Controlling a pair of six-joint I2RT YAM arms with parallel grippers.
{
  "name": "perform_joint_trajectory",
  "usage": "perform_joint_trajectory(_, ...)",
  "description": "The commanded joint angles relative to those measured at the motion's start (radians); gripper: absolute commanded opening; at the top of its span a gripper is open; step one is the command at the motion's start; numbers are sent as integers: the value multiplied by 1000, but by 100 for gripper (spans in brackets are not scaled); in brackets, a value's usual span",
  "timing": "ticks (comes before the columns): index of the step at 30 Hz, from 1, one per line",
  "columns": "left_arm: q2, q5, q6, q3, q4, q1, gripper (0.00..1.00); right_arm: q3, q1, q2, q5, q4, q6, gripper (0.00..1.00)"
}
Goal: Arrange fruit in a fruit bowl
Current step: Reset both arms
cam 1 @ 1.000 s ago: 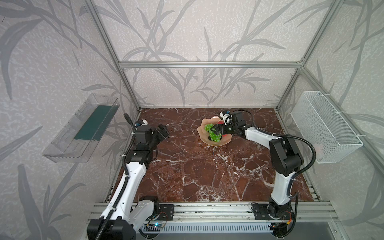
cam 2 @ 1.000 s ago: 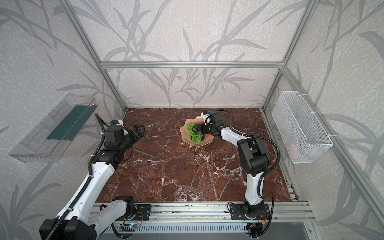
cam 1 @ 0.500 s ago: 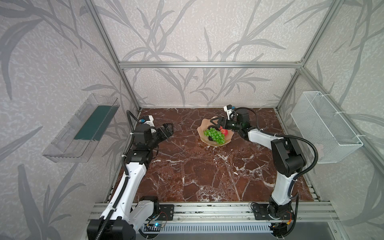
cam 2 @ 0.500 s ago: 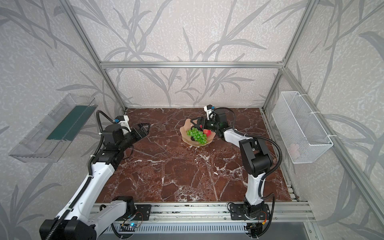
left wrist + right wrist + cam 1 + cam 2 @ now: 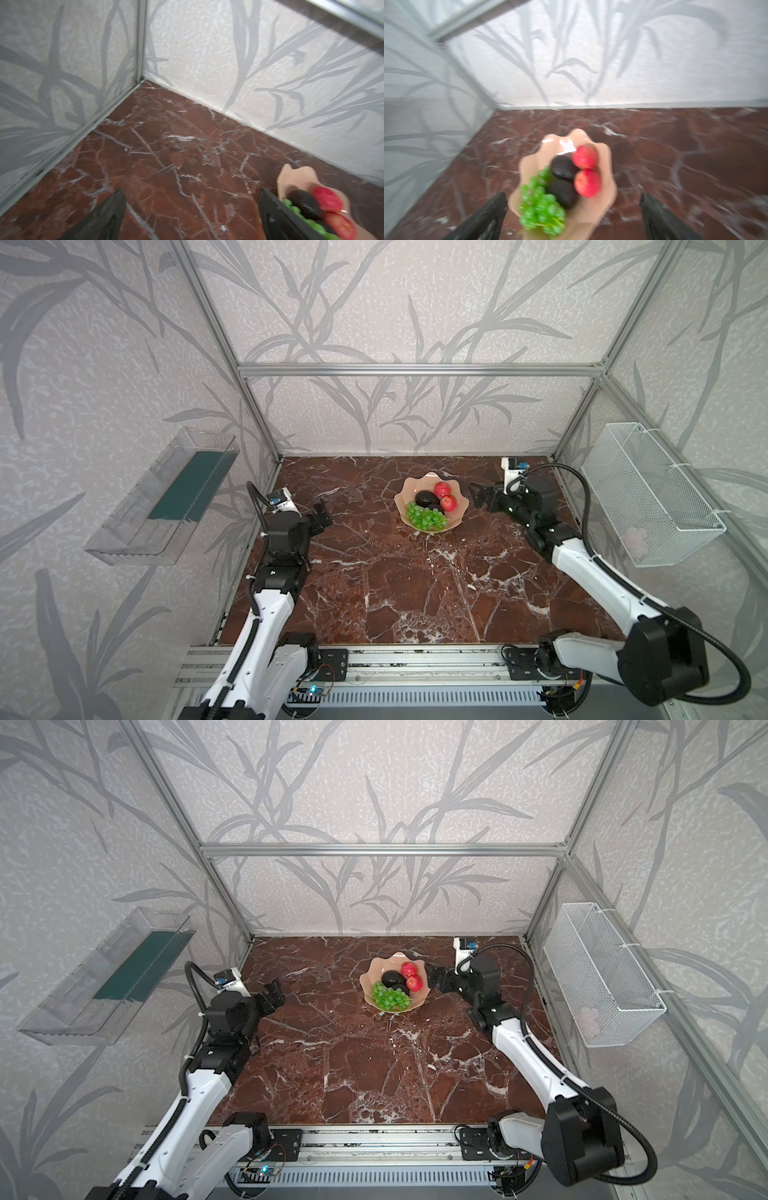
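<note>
Overall: every fruit you can see sits inside the fruit bowl (image 5: 411, 491); both arms are clear of it.
Bowl position: upright on the marble tabletop (image 5: 395, 580), toward the back, about midway between the two arms.
Apples: far apple (image 5: 441, 489) and near apple (image 5: 448, 503) touch each other on the side of the bowl facing the right arm.
Avocados: far avocado (image 5: 427, 499) lies against both apples; near avocado (image 5: 439, 508) is half hidden between it, the near apple and the grapes.
Grapes: grapes (image 5: 424, 517) fill the front of the bowl and reach its rim.
Left gripper: left gripper (image 5: 323, 514) is released, jaws wide with nothing between them, near the table's left edge and well apart from the bowl, with bare marble between.
Right gripper: right gripper (image 5: 476, 497) is released and empty, just beside the bowl's right rim; you see a thin gap in both top views.
Left wrist view: one finger (image 5: 276, 216) covers part of the grapes and the bowl.
Right wrist view: blurred; the bowl shows between the two fingers (image 5: 488, 216), beyond their tips.
Left wall: clear plastic tray (image 5: 162, 497) with a dark green insert (image 5: 187, 485), off the table.
Right wall: white wire basket (image 5: 648, 493), off the table; a pale shape at its bottom is too faint to identify.
</note>
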Motion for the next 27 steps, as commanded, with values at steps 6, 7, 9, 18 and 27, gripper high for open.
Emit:
perform_joint_trajectory(6, 184, -284, 128, -115, 336, 0, 99, -327, -97, -34, 425, 251, -163, 99)
perform_joint_trajectory(7, 226, -294, 134, -135, 399, 0, 99, -340, -111, -7, 419, 299, -164, 99)
perform_joint_trajectory(9, 302, -291, 146, -149, 456, 0, 99, -349, -146, 48, 372, 357, -163, 99)
perform_joint_trajectory(18, 506, -214, 246, -180, 700, 2, 99, -453, -170, 256, 145, 749, -274, 99)
perform_joint_trajectory(27, 696, -125, 294, -183, 896, -1, 99, -460, -139, 352, 146, 857, -314, 99)
